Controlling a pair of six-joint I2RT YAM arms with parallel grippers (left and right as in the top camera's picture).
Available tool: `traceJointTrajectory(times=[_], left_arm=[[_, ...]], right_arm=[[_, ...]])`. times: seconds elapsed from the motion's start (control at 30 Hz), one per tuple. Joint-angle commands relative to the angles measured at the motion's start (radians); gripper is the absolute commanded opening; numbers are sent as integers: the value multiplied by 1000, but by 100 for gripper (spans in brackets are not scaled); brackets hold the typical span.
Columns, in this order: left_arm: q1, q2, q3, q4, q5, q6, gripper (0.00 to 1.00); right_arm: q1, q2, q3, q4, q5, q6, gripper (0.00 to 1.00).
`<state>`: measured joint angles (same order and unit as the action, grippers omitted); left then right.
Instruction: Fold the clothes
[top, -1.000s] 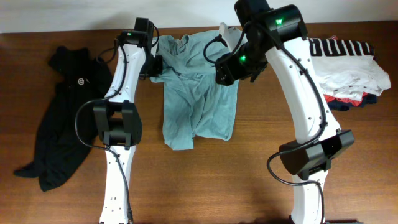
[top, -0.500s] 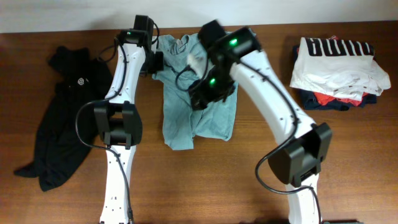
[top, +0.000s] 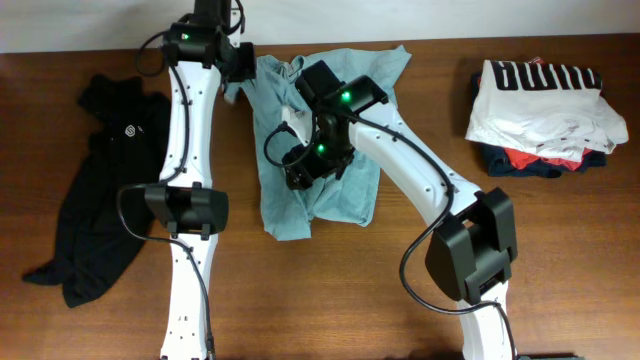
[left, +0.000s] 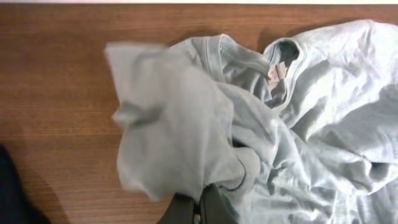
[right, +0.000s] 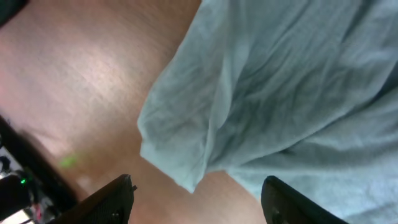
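- Overhead: your shirt (top: 285, 205) lies rumpled in the middle of the table (top: 560, 260), long axis running from the far edge toward the near side. The black top (top: 95, 200) is spread out at the left, well apart from it, white logo facing up. The left gripper (top: 243, 68) sits at the shirt's far-left corner, touching the cloth. The right gripper (top: 298, 170) is over the shirt's left half. From here you cannot tell how either pair of jaws stands. A white shirt (top: 545, 95) with black letters tops a pile at the right.
- Left wrist: the left gripper (left: 199, 211) has its jaws together, pinched on a fold of the shirt (left: 311, 112). A blurred flap of cloth drapes out from the pinch across the table (left: 62, 74). The collar (left: 283, 53) lies open, facing up. A dark sliver at the lower left edge looks like the black top (left: 7, 193).
- Right wrist: the right gripper (right: 198, 182) has its fingers (right: 118, 196) spread wide, nothing between them. Under it, a folded corner of the shirt (right: 298, 81) ends on bare table (right: 81, 74).
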<state>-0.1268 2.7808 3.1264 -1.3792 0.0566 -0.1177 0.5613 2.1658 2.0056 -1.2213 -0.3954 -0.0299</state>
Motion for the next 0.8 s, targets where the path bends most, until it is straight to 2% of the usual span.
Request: traceJointTrajectory(times=[0.0, 0.27, 0.63, 0.77], left_arm=[[7, -31, 13, -3, 11, -10, 1], [7, -46, 13, -6, 11, -10, 1], [8, -100, 13, -3, 11, -9, 1], [8, -125, 13, 2, 11, -9, 1]], right_arm=[[21, -26, -62, 53, -16, 5, 71], [29, -26, -241, 260, -18, 10, 71], [76, -26, -329, 340, -69, 10, 70], [103, -26, -329, 355, -69, 13, 64]])
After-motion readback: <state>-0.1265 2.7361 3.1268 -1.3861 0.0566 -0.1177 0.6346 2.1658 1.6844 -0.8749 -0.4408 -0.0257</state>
